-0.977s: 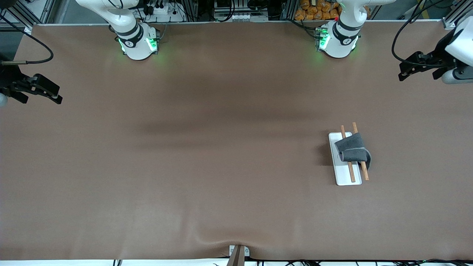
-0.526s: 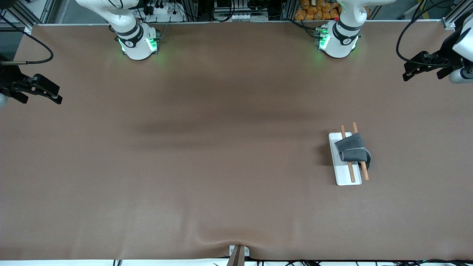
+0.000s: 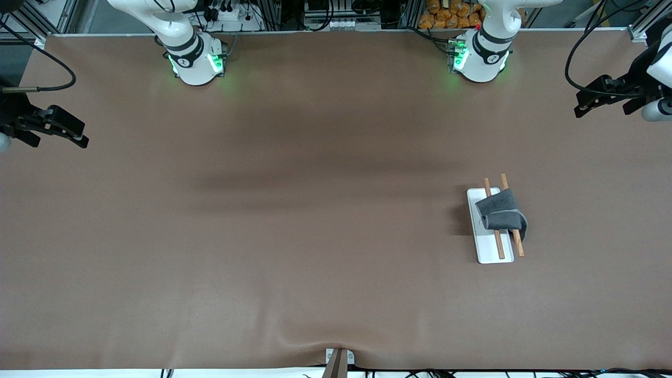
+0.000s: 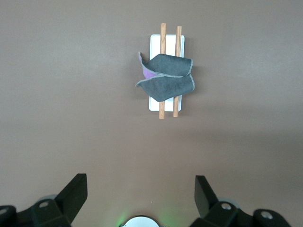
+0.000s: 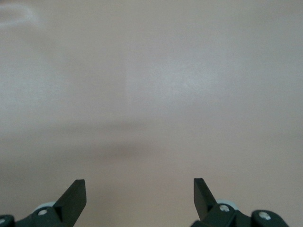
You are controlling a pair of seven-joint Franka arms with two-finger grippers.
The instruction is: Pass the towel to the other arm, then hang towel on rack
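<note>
The dark grey towel point(image 3: 501, 211) hangs folded over the two wooden rods of the rack point(image 3: 493, 247), which stands on the table toward the left arm's end. In the left wrist view the towel point(image 4: 165, 78) shows a bit of purple at one fold, draped across the rack point(image 4: 155, 42). My left gripper point(image 3: 588, 100) is raised at the table's end, well away from the rack, open and empty point(image 4: 140, 189). My right gripper point(image 3: 71, 131) waits at the table's other end, open with nothing in it point(image 5: 139, 189).
A brown mat point(image 3: 315, 210) covers the whole table. A small metal bracket point(image 3: 338, 359) sits at the table edge nearest the front camera. The two arm bases point(image 3: 197, 60) point(image 3: 478, 58) stand along the edge farthest from that camera.
The left arm has drawn back a little farther toward its end of the table. The towel, the rack and the right arm have not moved.
</note>
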